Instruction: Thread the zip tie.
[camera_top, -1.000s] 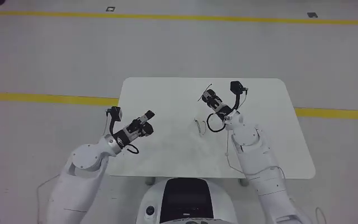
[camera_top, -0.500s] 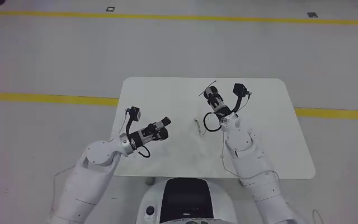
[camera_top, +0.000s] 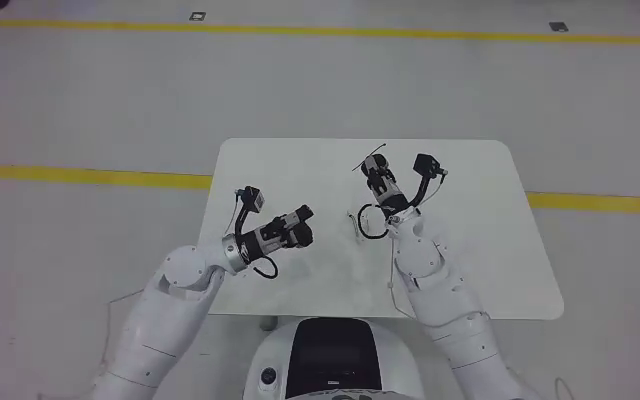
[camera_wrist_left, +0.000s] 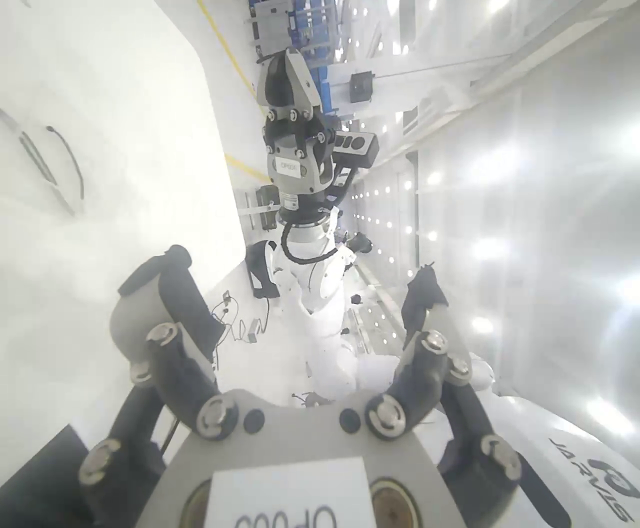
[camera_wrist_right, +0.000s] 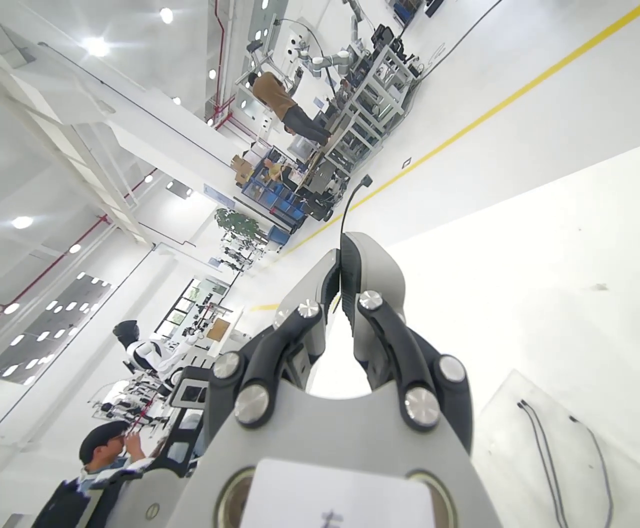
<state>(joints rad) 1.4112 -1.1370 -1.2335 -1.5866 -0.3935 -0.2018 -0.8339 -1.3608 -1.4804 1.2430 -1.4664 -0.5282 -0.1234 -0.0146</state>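
Over the white table (camera_top: 500, 230), right gripper (camera_wrist_right: 341, 265) is pinching a black zip tie (camera_wrist_right: 347, 212), head end sticking out past the closed fingertips. Left wrist view is showing left gripper (camera_wrist_left: 295, 285) spread open. Spare zip ties (camera_wrist_right: 545, 445) are lying on a clear sheet (camera_wrist_right: 500, 400).

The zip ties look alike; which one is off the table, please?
The zip tie clamped in the right gripper, sticking out beyond it; the other ties lie on the clear tray.
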